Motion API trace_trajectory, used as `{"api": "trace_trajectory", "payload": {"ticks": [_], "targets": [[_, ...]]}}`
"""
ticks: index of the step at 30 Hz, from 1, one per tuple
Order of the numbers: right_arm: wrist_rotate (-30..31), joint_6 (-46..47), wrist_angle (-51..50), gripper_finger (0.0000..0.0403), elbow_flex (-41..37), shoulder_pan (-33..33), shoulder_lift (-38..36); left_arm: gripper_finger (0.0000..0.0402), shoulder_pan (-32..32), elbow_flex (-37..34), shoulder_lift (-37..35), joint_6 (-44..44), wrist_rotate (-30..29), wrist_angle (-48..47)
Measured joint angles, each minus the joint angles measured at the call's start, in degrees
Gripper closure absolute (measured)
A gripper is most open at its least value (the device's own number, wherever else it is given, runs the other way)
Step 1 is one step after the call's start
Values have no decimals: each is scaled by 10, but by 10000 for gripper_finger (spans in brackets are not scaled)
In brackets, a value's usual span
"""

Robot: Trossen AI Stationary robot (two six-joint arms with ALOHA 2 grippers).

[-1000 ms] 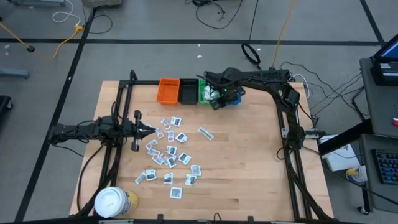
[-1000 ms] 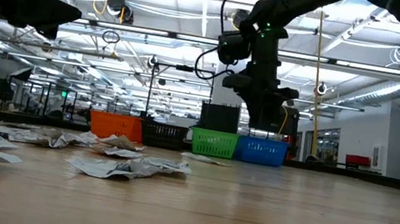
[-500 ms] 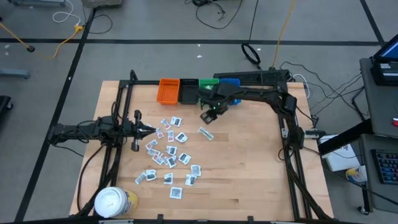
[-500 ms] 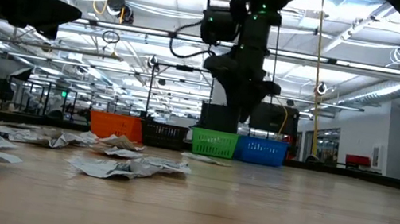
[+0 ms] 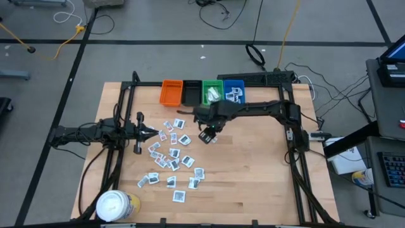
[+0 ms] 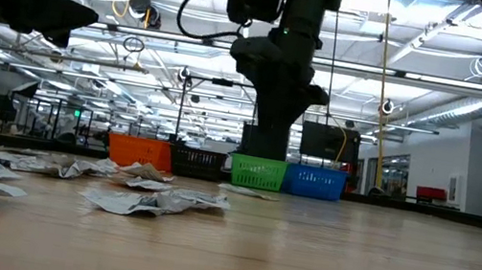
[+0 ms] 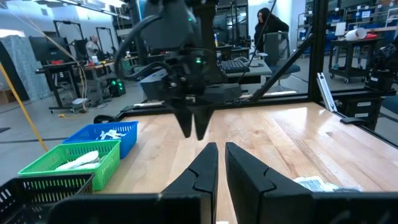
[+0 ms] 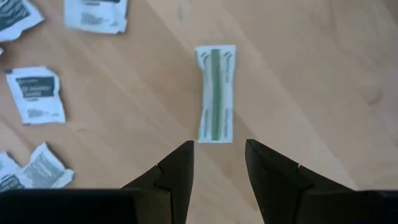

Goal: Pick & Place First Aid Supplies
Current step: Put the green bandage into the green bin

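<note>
The first aid supplies [image 5: 171, 157] lie scattered flat on the wooden table, left of centre: several white sachets with dark print. One pale green-white strip wrapper [image 8: 216, 93] lies apart on bare wood at the scatter's far right. My right gripper [image 8: 219, 147] hovers above this strip, pointing steeply down, open and empty; in the high view my right gripper [image 5: 207, 134] covers the strip. My left gripper [image 5: 152, 132] waits level at the table's left, shut and empty; it shows as my left gripper [image 7: 217, 154] in its own view too.
Four bins stand in a row at the far edge: orange [image 5: 171, 92], black [image 5: 190, 94], green [image 5: 212, 92] and blue [image 5: 233, 91], the last two with packets inside. A white-lidded yellow tub [image 5: 117, 205] stands at the near left corner. Bare wood lies right of the scatter.
My right gripper has swung from over the green and blue bins at the far edge toward the near and left, ending above the strip wrapper. It has rolled on the way and stayed open. The packets have not moved.
</note>
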Motion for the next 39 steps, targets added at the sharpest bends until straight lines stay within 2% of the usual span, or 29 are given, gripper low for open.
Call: {"api": "trace_trajectory", "payload": {"ticks": [8,25,30,34,39], "targets": [[34,0,77,261,-49,18,0,364,0,0,0,0,0,0],[32,15,222,261,-185,31,1,364,0,0,0,0,0,0],[35,9,244,264,-202,34,-1,364,0,0,0,0,0,0],[34,-2,244,300,-205,34,-2,364,0,0,0,0,0,0],[32,-51,239,390,-205,34,-2,364,0,0,0,0,0,0]]}}
